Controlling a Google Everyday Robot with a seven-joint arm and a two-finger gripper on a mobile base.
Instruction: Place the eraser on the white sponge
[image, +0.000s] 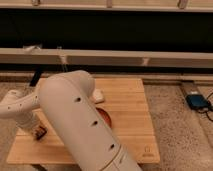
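Note:
My gripper (36, 129) is low over the front left part of the wooden table (130, 125), at the end of the white arm that fills the foreground. A small dark block with reddish-orange edging, the eraser (39, 132), lies right at the gripper's tip on the table. The white sponge (98, 95) is a small white block near the table's middle back, partly hidden behind my arm, well to the right of the gripper.
A reddish round object (105, 117) shows partly from behind the arm near the table's middle. A blue device (198, 101) with a cable lies on the floor at the right. A long rail and a dark wall run behind the table.

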